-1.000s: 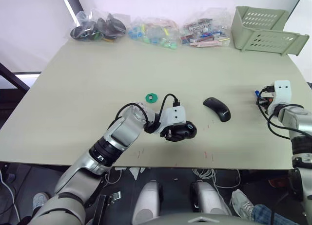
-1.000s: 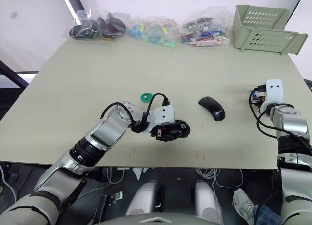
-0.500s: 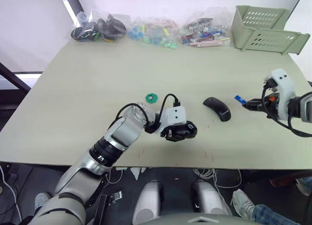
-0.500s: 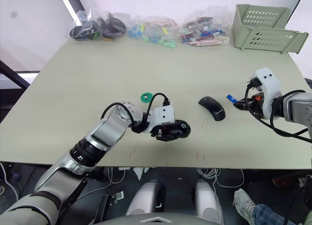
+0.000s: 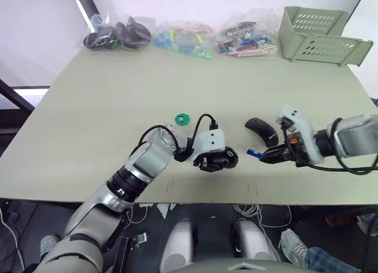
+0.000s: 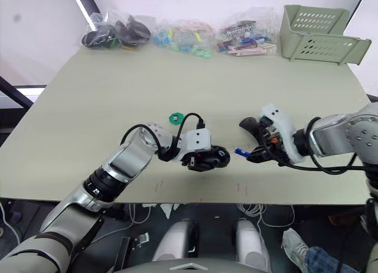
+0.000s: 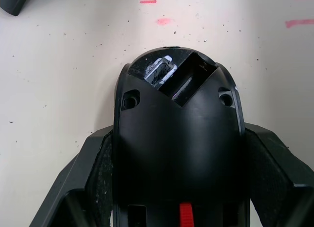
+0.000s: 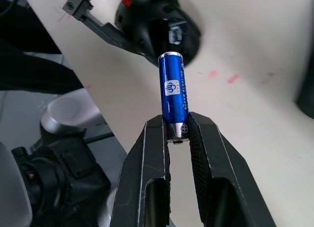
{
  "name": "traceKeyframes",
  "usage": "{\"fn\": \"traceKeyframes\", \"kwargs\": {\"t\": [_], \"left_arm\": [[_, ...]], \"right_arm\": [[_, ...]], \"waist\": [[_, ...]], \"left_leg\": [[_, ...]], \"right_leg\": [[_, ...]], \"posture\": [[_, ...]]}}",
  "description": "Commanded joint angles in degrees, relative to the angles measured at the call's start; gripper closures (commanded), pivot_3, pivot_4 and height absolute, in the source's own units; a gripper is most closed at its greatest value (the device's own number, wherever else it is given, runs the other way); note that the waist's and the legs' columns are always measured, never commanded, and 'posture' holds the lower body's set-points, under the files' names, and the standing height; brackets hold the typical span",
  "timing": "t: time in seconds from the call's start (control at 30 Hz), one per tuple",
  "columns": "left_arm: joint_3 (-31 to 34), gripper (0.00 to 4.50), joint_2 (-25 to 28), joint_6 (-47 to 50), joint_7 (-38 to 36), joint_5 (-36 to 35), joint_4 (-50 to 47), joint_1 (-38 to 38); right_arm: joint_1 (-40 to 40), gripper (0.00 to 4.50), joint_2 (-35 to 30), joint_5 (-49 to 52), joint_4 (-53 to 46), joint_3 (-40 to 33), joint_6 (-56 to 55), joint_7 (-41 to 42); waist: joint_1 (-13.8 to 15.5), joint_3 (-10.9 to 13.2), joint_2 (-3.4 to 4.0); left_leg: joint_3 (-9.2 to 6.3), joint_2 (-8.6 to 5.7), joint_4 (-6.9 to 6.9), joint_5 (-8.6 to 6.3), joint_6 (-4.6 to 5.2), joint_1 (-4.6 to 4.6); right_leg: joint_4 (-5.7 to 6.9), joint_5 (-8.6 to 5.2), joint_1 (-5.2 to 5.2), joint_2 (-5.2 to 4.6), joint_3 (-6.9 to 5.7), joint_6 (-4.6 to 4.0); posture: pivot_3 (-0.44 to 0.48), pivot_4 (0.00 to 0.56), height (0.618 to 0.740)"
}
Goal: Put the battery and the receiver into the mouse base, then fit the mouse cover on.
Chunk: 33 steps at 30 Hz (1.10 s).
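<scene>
My left gripper [image 5: 217, 161] is shut on the black mouse base [image 5: 223, 158], holding it low over the table near the front edge. In the left wrist view the mouse base [image 7: 179, 153] sits between both fingers [image 7: 81, 187] with its open recesses facing up. My right gripper [image 8: 176, 126] is shut on one end of the battery [image 8: 173, 94], a blue cylinder with silver ends. The battery [image 5: 253, 152] points at the mouse base from its right, a short gap away. The glossy black mouse cover [image 5: 261, 130] lies on the table just behind the right gripper. The receiver is on the green disc.
A flat green disc [image 5: 183, 117] lies behind the left gripper. Clear bags of parts [image 5: 183, 38] line the table's far edge, with a pale green basket [image 5: 322, 36] at the far right corner. Small red marks [image 5: 251, 189] dot the table near its front edge.
My right arm has swung from the table's right edge to the left and forward, bringing the battery close to the mouse base. The left gripper and the base have stayed put.
</scene>
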Motion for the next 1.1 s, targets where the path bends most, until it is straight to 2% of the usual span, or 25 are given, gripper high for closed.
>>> {"fn": "traceKeyframes", "kwargs": {"t": [0.03,0.13,0.23,0.3,0.63,1.1], "left_arm": [[-2.33,1.51,0.65,0.52,-0.3,1.76,1.56,0.89],[-2.38,1.51,0.77,0.63,-0.41,1.82,1.52,0.89],[-2.27,1.51,0.99,0.98,-0.51,1.83,1.0,1.11],[-2.21,1.51,1.05,1.22,-0.55,1.78,0.78,1.17],[-2.06,1.51,1.61,2.37,-0.53,1.46,-0.48,1.49],[-1.73,1.51,1.7,3.1,-0.3,1.08,-0.48,1.81]], "right_arm": [[-2.33,4.45,2.65,8.57,4.36,0.84,0.35,-10.86],[-3.85,4.45,5.22,16.84,9.41,2.87,-0.75,-20.43],[-4.52,4.45,3.82,31.29,11.83,9.22,-8.28,-31.75],[-4.59,4.45,3.5,35.85,12.22,11.33,-11.2,-34.95],[-3.91,4.45,5.72,36.34,13.02,13.43,-14.29,-39.4],[-5.55,4.45,5.56,36.34,17.29,15.46,-11.4,-39.85]], "waist": [[0.05,0.0,0.0],[-0.06,0.01,0.0],[-0.06,0.01,-0.01],[-0.16,0.02,-0.02],[-0.86,0.02,-0.02],[-1.08,0.02,-0.02]], "left_leg": [[-0.01,0.0,0.0,0.0,0.0,-0.01],[0.0,0.0,-0.01,0.0,0.0,-0.01],[-0.04,0.01,-0.01,0.0,0.01,-0.02],[-0.04,0.01,-0.02,0.0,0.01,-0.02],[-0.06,0.04,-0.04,-0.01,0.02,-0.02],[-0.06,0.06,-0.11,-0.01,0.02,-0.02]], "right_leg": [[0.01,0.0,0.0,0.0,0.0,0.0],[0.0,0.03,-0.01,0.01,0.0,0.0],[-0.01,0.05,0.0,0.01,-0.03,0.0],[-0.01,0.04,0.0,0.01,-0.02,-0.01],[-0.02,-0.03,0.0,0.03,-0.03,0.07],[-0.09,-0.04,-0.01,0.01,-0.03,0.04]], "posture": [[0.0,0.15,0.74],[0.0,0.15,0.74],[0.0,0.15,0.74],[0.0,0.15,0.74],[0.0,0.15,0.74],[0.0,0.15,0.74]]}}
